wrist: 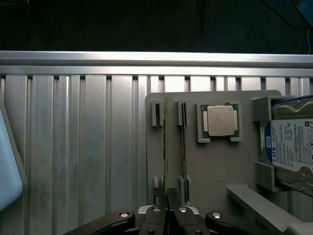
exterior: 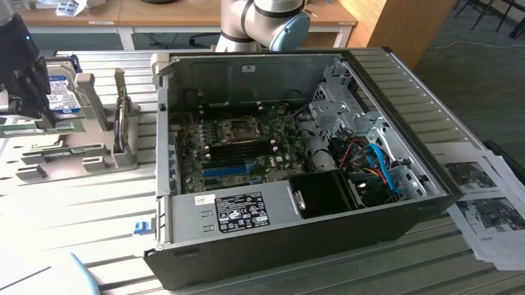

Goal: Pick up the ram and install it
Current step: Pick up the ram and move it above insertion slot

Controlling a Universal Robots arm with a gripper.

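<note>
Long thin green ram stick [wrist: 165, 147] upright on edge above its empty slot in the flat grey plastic holder [wrist: 215, 166], near a square silver processor chip [wrist: 220, 120], on the ribbed aluminium worktop [wrist: 88, 147]. Nipped near the middle by the black pincer [wrist: 166, 200], jaws closed on its thin edge. Already lifted out; carrying and seating in the open black computer case [exterior: 426, 184] left to do. Wrist pointing straight down over the holder, well apart from the case.

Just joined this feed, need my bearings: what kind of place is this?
Probably a robotics lab bench for PC assembly: an open computer case on a slatted aluminium table, a grey parts fixture, office desks behind.
</note>
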